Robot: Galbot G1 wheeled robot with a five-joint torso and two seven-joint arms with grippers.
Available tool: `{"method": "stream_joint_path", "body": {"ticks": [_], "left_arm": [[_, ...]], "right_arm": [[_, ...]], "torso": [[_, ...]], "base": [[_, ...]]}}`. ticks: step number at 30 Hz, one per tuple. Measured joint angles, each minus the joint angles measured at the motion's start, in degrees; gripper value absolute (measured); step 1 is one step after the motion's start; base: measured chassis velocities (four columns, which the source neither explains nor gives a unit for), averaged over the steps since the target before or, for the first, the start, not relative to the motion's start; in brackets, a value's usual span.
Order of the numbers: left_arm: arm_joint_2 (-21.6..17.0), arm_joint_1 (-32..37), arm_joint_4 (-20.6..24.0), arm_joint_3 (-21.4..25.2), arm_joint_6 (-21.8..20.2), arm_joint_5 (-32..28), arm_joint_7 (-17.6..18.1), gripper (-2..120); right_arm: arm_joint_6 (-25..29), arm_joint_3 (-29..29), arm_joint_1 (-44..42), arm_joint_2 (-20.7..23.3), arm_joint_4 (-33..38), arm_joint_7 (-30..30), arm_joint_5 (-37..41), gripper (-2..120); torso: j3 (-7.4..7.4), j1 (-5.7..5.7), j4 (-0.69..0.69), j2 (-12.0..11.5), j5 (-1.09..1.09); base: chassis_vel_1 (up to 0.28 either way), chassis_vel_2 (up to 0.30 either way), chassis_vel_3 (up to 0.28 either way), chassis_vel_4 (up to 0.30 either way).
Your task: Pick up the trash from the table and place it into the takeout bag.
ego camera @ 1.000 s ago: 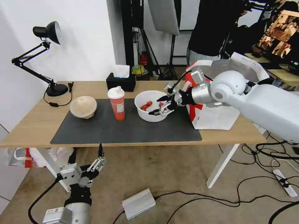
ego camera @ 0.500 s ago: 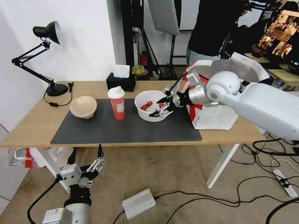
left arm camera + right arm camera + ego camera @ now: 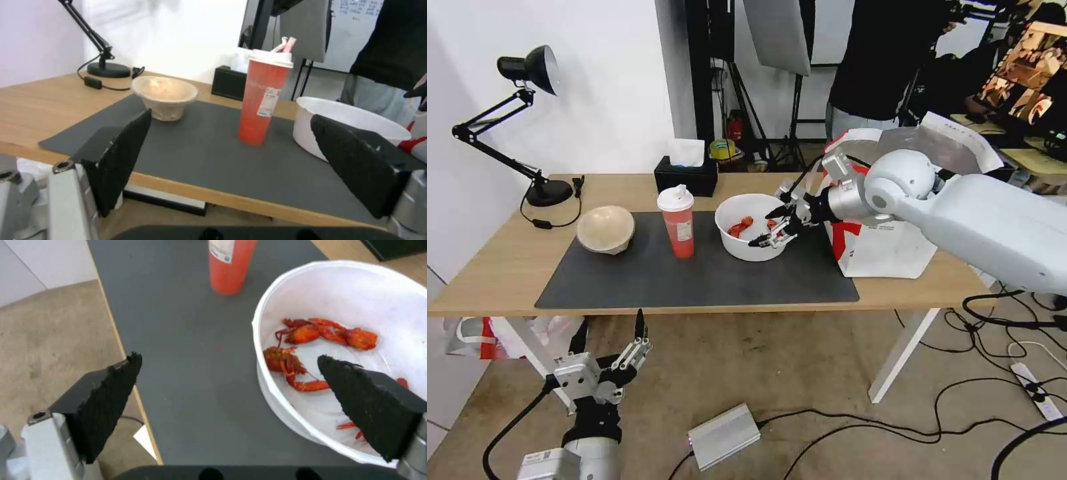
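The trash stands on the table [image 3: 490,270]: a white bowl [image 3: 740,248] with red scraps [image 3: 327,333], a tall red cup [image 3: 677,223] with a white lid, and a beige pulp bowl [image 3: 605,229]. My right gripper [image 3: 760,229] is open at the white bowl's [image 3: 307,436] right rim. One finger [image 3: 369,400] hangs over the inside, the other finger [image 3: 104,396] over the mat outside. The takeout bag [image 3: 887,250] stands open just right of the bowl, behind my right arm. My left gripper [image 3: 610,333] is open in front of the table's front edge, facing the red cup [image 3: 263,96] and the beige bowl [image 3: 165,95].
A dark grey mat [image 3: 694,280] lies under the trash. A black desk lamp [image 3: 527,70] and a black tissue box [image 3: 686,175] stand along the back edge. Cables and a silver box [image 3: 724,437] lie on the floor. A person stands behind the table.
My right arm has shifted a little to the left, and its gripper stays open at the white bowl's rim. The left arm has not moved.
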State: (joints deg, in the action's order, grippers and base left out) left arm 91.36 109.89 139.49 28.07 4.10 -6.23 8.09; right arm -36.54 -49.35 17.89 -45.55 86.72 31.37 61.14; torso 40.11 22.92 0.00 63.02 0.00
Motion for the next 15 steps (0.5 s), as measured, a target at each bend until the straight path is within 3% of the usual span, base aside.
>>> {"method": "stream_joint_path", "body": {"ticks": [15], "left_arm": [[0.01, 0.01, 0.13, 0.03, 0.06, 0.04, 0.09, 95]], "right_arm": [[0.02, -0.67, -0.32, -3.6, -5.31, 1.7, -2.78, 100]], "torso": [[0.0, 0.0, 0.0, 0.0, 0.0]], "base": [[0.0, 0.0, 0.0, 0.0]]}}
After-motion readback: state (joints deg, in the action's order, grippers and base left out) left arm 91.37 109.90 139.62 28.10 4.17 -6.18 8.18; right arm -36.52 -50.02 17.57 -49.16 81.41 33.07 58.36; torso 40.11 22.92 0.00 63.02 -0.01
